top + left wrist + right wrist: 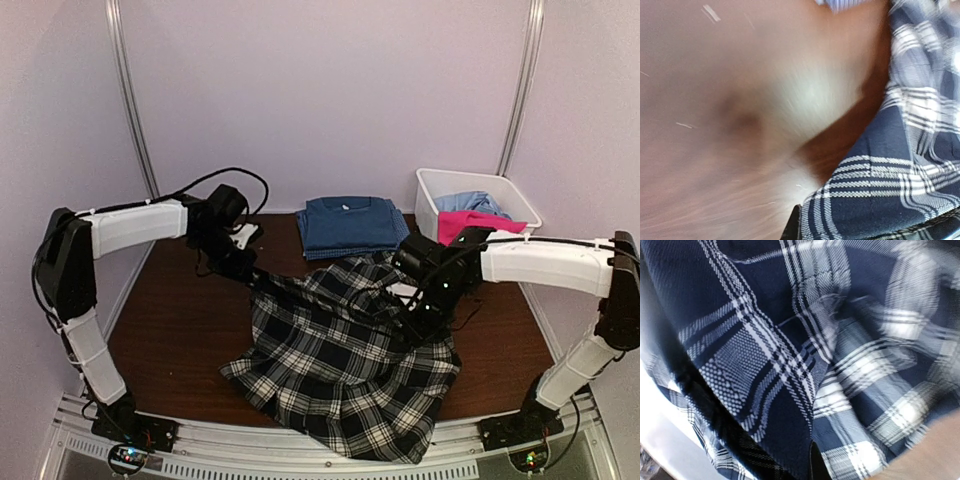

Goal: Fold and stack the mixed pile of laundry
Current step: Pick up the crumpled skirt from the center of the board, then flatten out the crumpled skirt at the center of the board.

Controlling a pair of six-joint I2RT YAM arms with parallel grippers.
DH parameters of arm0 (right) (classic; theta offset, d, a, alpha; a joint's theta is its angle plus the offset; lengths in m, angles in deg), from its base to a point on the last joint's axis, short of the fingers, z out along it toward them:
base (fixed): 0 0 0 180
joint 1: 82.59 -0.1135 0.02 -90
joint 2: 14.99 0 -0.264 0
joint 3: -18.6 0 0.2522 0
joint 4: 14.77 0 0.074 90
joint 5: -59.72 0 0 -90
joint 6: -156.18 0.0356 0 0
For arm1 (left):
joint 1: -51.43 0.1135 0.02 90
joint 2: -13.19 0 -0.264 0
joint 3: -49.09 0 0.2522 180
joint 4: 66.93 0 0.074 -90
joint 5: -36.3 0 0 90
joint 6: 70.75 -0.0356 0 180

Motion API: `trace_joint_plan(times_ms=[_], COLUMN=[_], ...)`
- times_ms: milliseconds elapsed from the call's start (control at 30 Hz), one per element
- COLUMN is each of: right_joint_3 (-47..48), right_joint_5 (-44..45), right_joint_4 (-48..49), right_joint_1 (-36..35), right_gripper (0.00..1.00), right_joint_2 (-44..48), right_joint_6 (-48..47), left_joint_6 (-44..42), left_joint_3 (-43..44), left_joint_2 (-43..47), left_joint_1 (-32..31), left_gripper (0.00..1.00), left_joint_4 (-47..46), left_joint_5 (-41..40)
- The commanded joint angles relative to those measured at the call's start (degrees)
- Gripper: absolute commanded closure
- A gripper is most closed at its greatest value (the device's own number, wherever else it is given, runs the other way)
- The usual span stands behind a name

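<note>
Far left: the left pincer [243, 266] sits low at the far-left corner of the plaid garment [340, 370]. Its jaws are together, clamped on the garment's top edge. Top view shows the cloth drawn up to it in a point. The wrist view is blurred, w/ plaid at lower right over the bare brown surface [170, 330].

Middle: the garment lies spread on the surface, w/ its bulk sagging toward the arm bases. Its held edge runs approx. left-to-right btwn the two pincers. That edge is the long axis the coming move turns on, and the loose body trails nearward from it. The folded dark blue T-shirt [348, 225] lies just behind the far edge; can't tell if they touch.

Right: the right pincer [420, 305] has its jaws together, sunk in the garment's right side. Its wrist view is all plaid, so prob. clamped on the same garment. It sits a bit nearer the bases than the left one, so the held edge slants slightly. Each arm is nearer its own end, so no crossing is needed. I'd judge both must travel together, same dir., to keep that edge taut.

Far right: the white bin [432, 195] stands beyond the right pincer and holds a pink piece [462, 225] and a pale blue piece [470, 203], neither yet folded.
</note>
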Motion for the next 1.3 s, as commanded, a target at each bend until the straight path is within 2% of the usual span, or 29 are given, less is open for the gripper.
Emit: trace_joint_plan(times_ms=[0, 133, 233, 333, 433, 533, 667, 800, 900, 1000, 1100, 1200, 1267], right_joint_3=[13.7, 37.9, 58.0, 69.3, 75.7, 75.5, 69.1, 63.7, 65.2, 67.7, 65.6, 54.9, 43.4], right_joint_5=[14.2, 23.0, 28.9, 29.1, 29.4, 27.3, 20.8, 17.0, 12.9, 11.3, 10.6, 6.5, 4.9], right_joint_4=[-14.3, -22.1, -27.6, -27.4, -28.2, -28.9, -28.8, -25.7, -25.6, -27.9, -29.3, -25.2, -17.1], right_joint_1=[3.7, 6.6, 7.2, 7.5, 7.2, 5.5, 0.9, -9.9, -15.0, -15.6, -11.6, 2.0, 11.4], right_gripper=[1.00, 1.00, 1.00, 1.00, 1.00, 1.00, 1.00, 1.00, 1.00, 1.00, 1.00, 1.00, 1.00], right_joint_2=[3.4, -0.3, -5.6, -7.3, -8.3, -6.0, -0.9, 4.5, 5.7, 5.6, 5.0, 7.4, 10.7], right_joint_6=[-2.2, -4.7, -6.5, -7.6, -7.6, -7.0, -2.6, 2.4, 6.7, 10.7, 11.2, 9.2, 6.8], left_joint_6=[-0.2, 1.2, 3.6, 5.8, 6.8, 7.6, 8.6, 11.1, 12.2, 12.3, 12.1, 12.1, 12.1], left_joint_3=[9.1, 17.9, 22.9, 27.6, 31.0, 32.0, 27.4, 21.4, 20.4, 23.6, 27.9, 29.4, 28.5], left_joint_2=[9.8, 13.8, 17.4, 21.0, 23.5, 26.6, 33.7, 43.3, 48.3, 47.9, 42.6, 35.6, 30.5], left_joint_1=[3.8, 3.9, 3.9, 3.9, 3.9, 3.6, 1.1, -0.4, -0.4, -0.4, -0.4, -0.4, -0.4], left_gripper=[1.00, 1.00, 1.00, 1.00, 1.00, 1.00, 1.00, 1.00, 1.00, 1.00, 1.00, 1.00, 1.00], left_joint_4=[2.3, 6.7, 6.5, 5.2, 4.6, 5.2, 5.7, 4.9, 4.2, 5.7, 9.5, 11.8, 12.5], left_joint_5=[-12.3, -17.5, -19.8, -19.6, -16.6, -12.6, -11.4, -12.4, -13.3, -13.4, -14.2, -17.9, -20.2])
